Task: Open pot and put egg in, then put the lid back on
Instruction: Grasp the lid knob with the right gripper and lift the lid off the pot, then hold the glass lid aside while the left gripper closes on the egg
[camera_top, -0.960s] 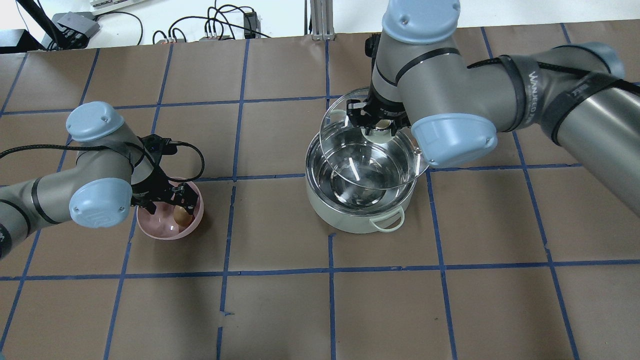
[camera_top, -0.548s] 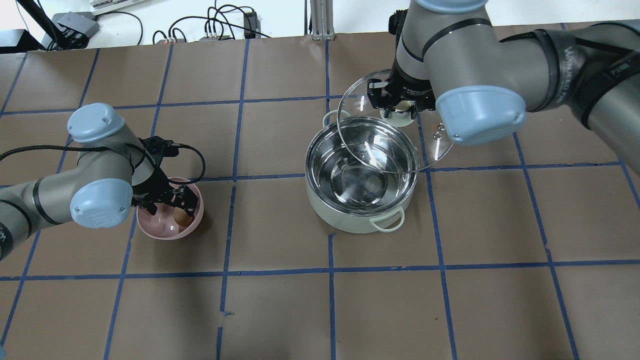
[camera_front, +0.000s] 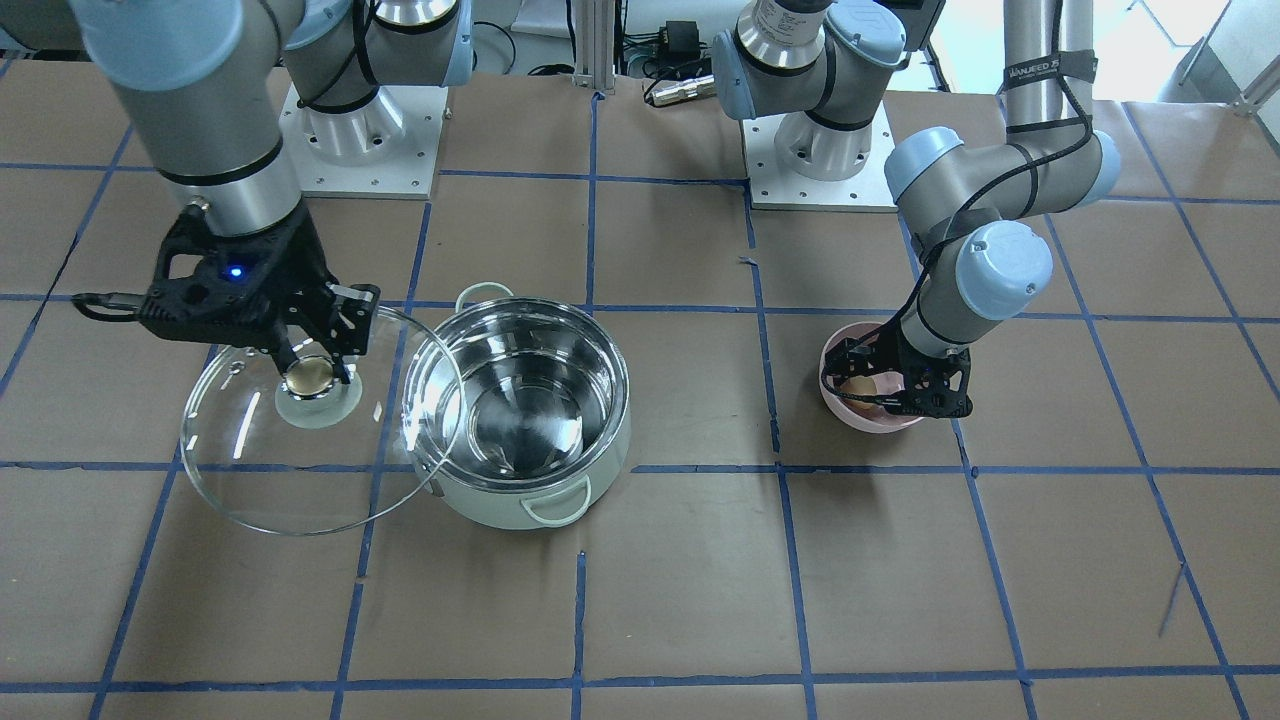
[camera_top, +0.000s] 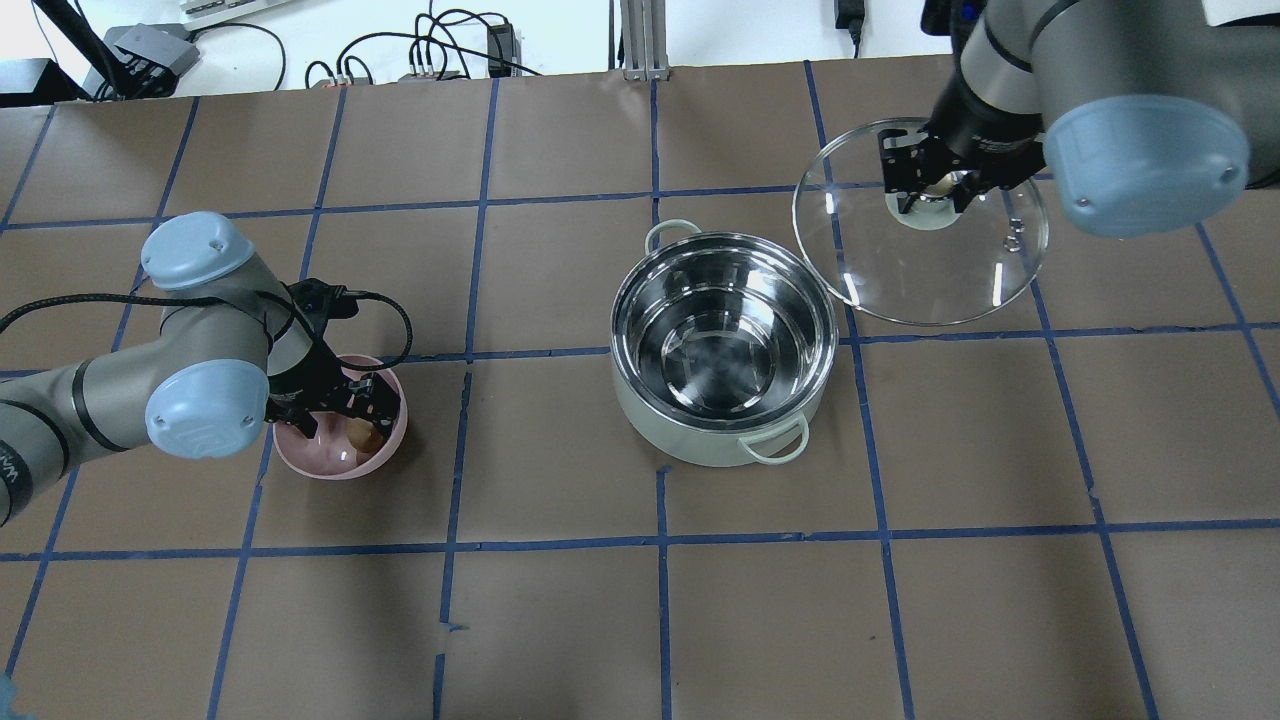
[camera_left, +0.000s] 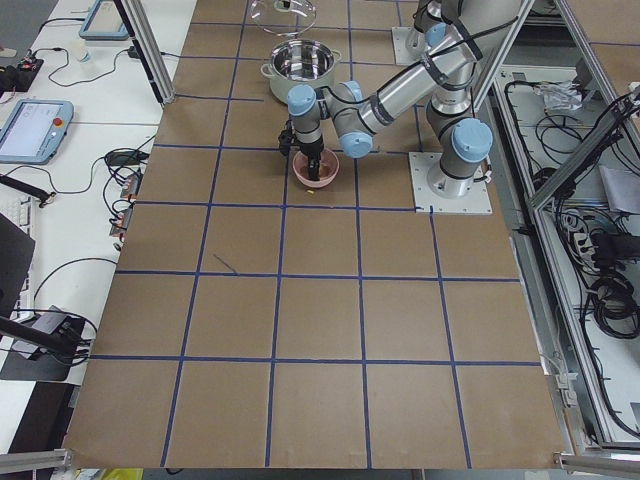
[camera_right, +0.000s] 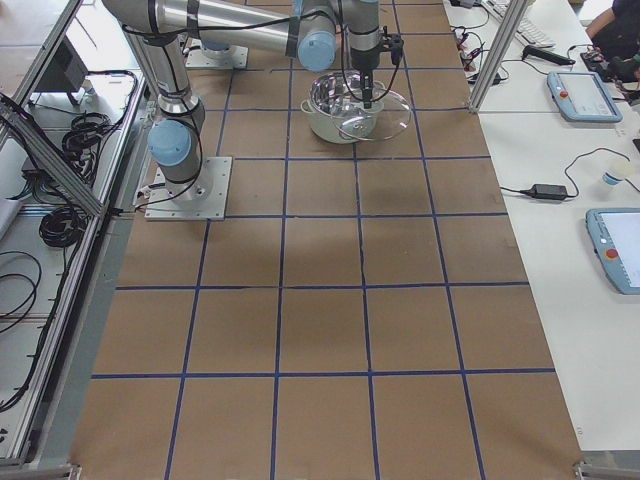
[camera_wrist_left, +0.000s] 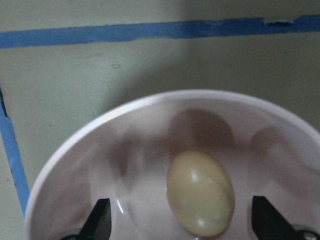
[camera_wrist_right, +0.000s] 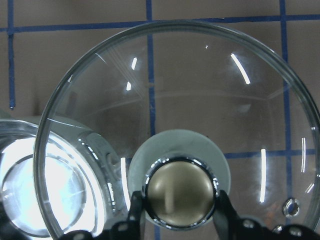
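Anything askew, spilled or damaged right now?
Nothing stands out. The right gripper holds the lid by its knob beside the open, upright pot; the egg lies whole in the pink bowl between the fingers of the left gripper.

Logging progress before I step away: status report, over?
Right gripper shut on lid by its knob, held off the pot. Left gripper open, straddling egg in pink bowl. Pot empty, nothing over it.

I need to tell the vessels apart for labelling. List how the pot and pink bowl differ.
The pot is mint green outside, shiny steel inside; the pink bowl is pink throughout. The pot is far larger and has loop handles; the bowl has none. The pot is empty; the bowl holds the egg. Both stand upright and uncovered.
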